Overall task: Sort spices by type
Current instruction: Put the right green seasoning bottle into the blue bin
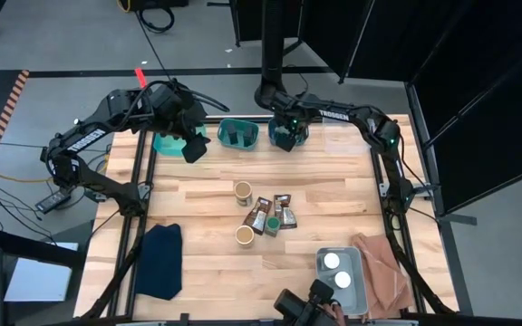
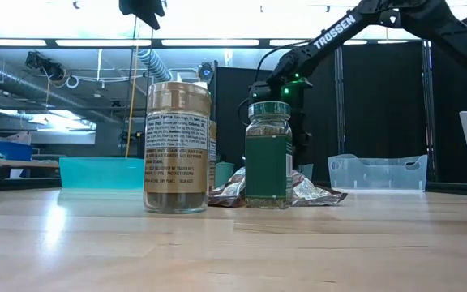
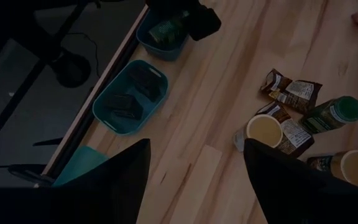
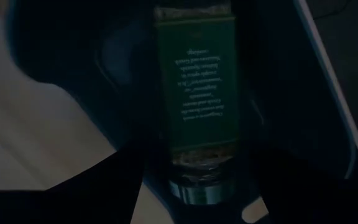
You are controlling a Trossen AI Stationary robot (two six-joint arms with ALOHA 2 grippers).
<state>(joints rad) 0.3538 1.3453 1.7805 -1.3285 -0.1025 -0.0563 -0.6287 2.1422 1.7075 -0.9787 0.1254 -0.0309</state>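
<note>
Upper centre, over teal plastic bin (image 1: 288, 136): right gripper (image 1: 285, 127) reaching down, fingers astride green-labelled glass spice jar (image 4: 194, 93), contact unclear; upper left: left gripper (image 1: 191, 145) hovering, spread wide, empty.

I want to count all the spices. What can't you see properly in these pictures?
- High view: right gripper covers its teal bin; contents hidden.
- Low view: tan-topped jar and green-lidded jar hide most packets.
- Right wrist view: green-labelled jar, label unreadable.

Pale wooden table (image 1: 333, 181), glossy glass jars (image 2: 177, 146), crinkled foil packets (image 2: 310, 191).
</note>
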